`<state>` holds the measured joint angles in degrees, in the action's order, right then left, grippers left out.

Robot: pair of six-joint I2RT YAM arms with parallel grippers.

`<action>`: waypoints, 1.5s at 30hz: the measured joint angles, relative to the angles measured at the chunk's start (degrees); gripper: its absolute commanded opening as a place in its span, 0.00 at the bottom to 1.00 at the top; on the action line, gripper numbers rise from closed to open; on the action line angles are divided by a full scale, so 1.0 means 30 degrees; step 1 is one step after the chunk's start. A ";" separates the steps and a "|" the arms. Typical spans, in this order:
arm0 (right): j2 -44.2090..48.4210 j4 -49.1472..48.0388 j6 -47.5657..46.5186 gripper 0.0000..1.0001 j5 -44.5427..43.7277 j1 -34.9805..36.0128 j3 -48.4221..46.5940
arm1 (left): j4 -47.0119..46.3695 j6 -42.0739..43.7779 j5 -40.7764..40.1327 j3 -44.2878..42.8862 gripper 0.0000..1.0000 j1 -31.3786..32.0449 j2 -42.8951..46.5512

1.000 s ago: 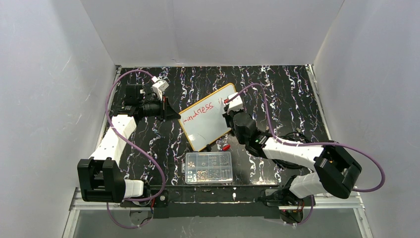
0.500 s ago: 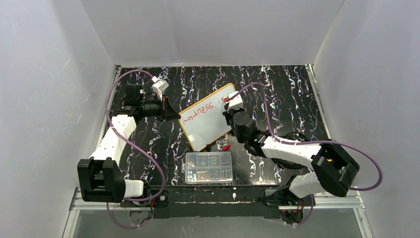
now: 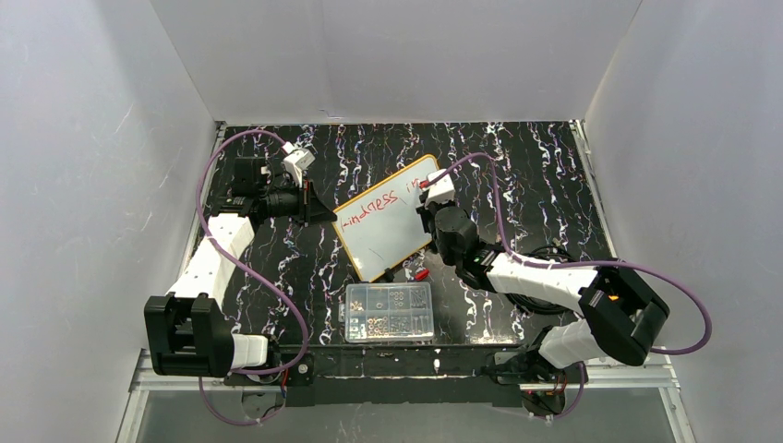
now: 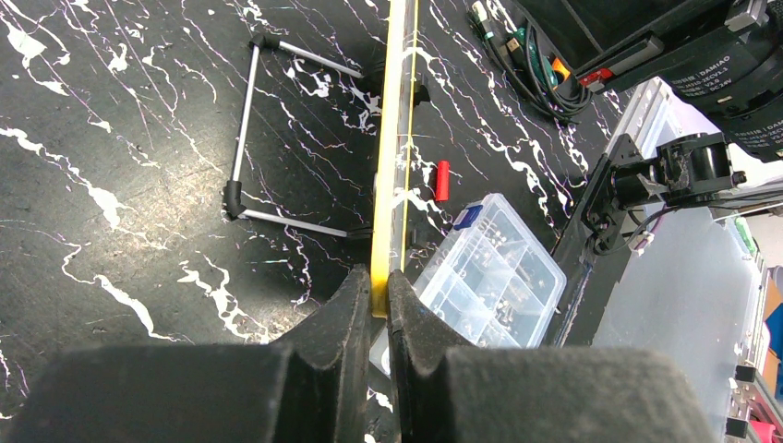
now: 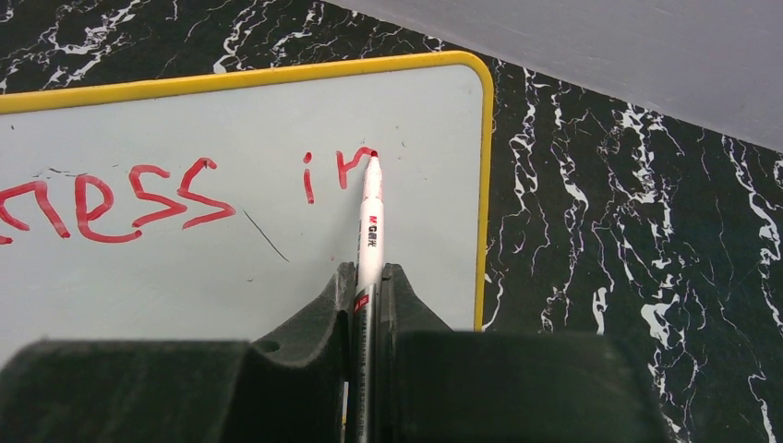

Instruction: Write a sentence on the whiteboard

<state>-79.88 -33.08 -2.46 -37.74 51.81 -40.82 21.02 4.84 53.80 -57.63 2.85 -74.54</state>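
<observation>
The sentence [image 3: 372, 207] longer by one stroke.

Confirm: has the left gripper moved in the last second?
No. The left gripper holds the whiteboard edge at the same spot relative to the clear box.

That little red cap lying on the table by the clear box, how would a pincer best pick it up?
Probably from straight above, pinching the red cap across its narrow middle. It lies on its side on the table, apart from the clear box and the whiteboard, so both long sides look free.
</observation>
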 measured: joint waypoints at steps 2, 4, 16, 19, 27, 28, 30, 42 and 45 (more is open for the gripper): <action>0.0000 0.0022 0.0160 0.01 0.0000 -0.0007 0.0007 | 0.0000 0.0000 0.0000 0.0000 0.00 0.0000 0.0000; 0.0000 0.0029 0.0277 0.01 0.0000 -0.0015 0.0044 | 0.0007 0.0000 -0.0007 0.0000 0.00 0.0000 0.0000; 0.0095 0.0211 0.0452 0.01 -0.0029 -0.0015 0.0146 | 0.0000 -0.0058 -0.0007 0.0000 0.00 0.0000 0.0000; 0.0182 0.0466 0.0721 0.01 -0.0015 -0.0015 0.0153 | 0.0000 -0.0058 -0.0007 0.0000 0.00 0.0000 0.0000; 0.1282 0.1603 0.0896 0.01 0.0160 -0.0015 0.0219 | -0.0015 -0.0058 -0.0015 0.0000 0.00 0.0000 0.0007; 0.1712 0.1836 0.0903 0.01 0.0219 -0.0015 0.0255 | -0.0015 -0.0066 -0.0022 0.0000 0.00 0.0000 0.0007; 0.2608 0.2251 0.0947 0.01 0.0306 -0.0015 0.0291 | -0.0015 -0.0117 -0.0029 0.0000 0.00 0.0007 0.0015; 0.5719 0.3446 0.2783 0.01 0.3104 0.1574 0.1035 | -0.0663 -0.0816 -0.0073 0.0175 0.00 0.0051 0.0226; 0.5406 0.3446 0.3147 0.01 0.3257 0.2812 0.1290 | -0.0736 -0.0911 -0.0080 0.0211 0.00 0.0087 0.0248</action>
<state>-63.66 -22.74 6.98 -27.97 60.25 -36.95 18.81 2.11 53.56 -56.99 3.11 -73.80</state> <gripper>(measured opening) 0.163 0.070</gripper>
